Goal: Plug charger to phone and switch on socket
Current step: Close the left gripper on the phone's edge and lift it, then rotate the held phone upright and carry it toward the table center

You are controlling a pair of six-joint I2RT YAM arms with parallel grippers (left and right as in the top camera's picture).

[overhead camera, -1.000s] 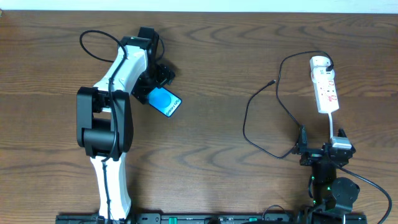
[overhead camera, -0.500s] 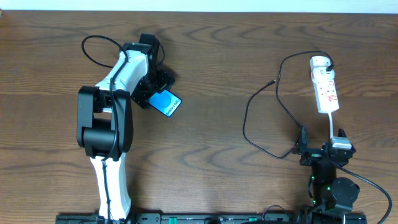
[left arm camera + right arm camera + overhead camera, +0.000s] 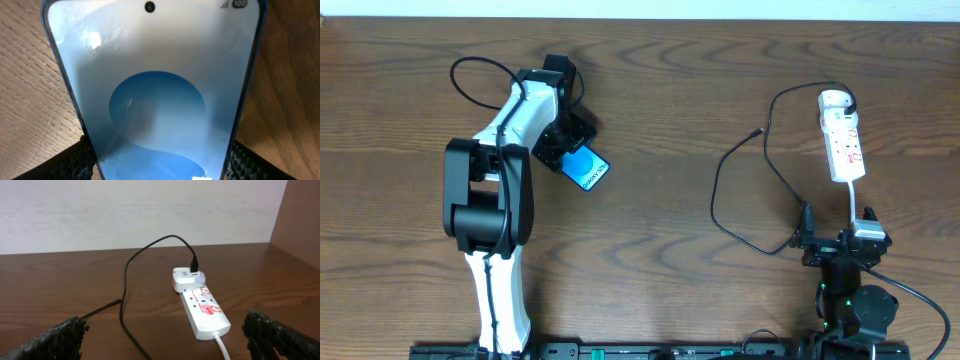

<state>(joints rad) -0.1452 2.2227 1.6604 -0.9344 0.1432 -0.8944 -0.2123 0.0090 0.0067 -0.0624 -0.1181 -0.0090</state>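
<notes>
The phone (image 3: 587,170), its screen lit blue, lies at the left of the table and fills the left wrist view (image 3: 155,75). My left gripper (image 3: 566,150) is shut on the phone, with a finger against each long edge (image 3: 162,167). The charger, a thin black cable (image 3: 718,190), runs from the adapter on the socket to a free plug tip (image 3: 758,131). The tip also shows in the right wrist view (image 3: 117,300). The socket, a white power strip with red markings (image 3: 844,145), lies at the far right (image 3: 205,307). My right gripper (image 3: 832,243) is open and empty (image 3: 172,340), short of the strip.
A white cord (image 3: 857,205) runs from the strip toward my right arm. A black cable loop (image 3: 470,75) hangs off my left arm. A pale wall (image 3: 140,210) stands behind the table's far edge, and a brown panel (image 3: 300,210) stands at the right.
My left gripper has shifted slightly down, and the phone has turned a little with it. The right arm, cable and power strip have not moved.
</notes>
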